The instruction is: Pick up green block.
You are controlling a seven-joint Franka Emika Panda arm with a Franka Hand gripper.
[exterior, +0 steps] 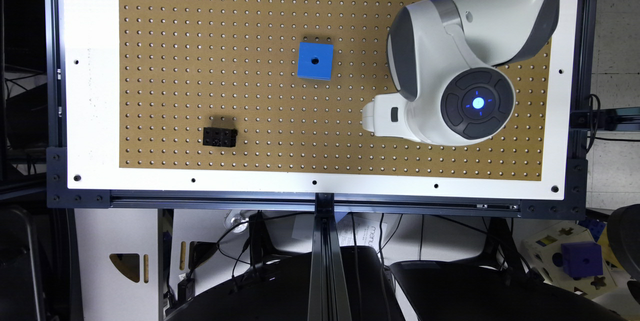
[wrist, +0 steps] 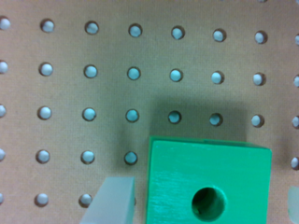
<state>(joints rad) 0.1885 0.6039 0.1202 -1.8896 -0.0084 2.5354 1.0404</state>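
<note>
While my gripper (wrist: 198, 205) hangs w/ fingers (wrist: 112, 203) apart, green block (wrist: 208, 182) sits between them, untouched on pegboard (wrist: 93, 93).

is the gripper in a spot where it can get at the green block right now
Probably yes. In the wrist view the green block sits between the open gripper fingers, one on each side, with only bare pegboard around it.

The white arm (exterior: 450, 46) reaches in over the far right corner of the pegboard, as the exterior view shows it, its wrist bent straight down with a blue light glowing on the round end cap. In the wrist view the gripper (wrist: 201, 205) stands spread, one pale finger (wrist: 112, 203) just beside the green block (wrist: 208, 182), the other at the block's opposite side.
</note>
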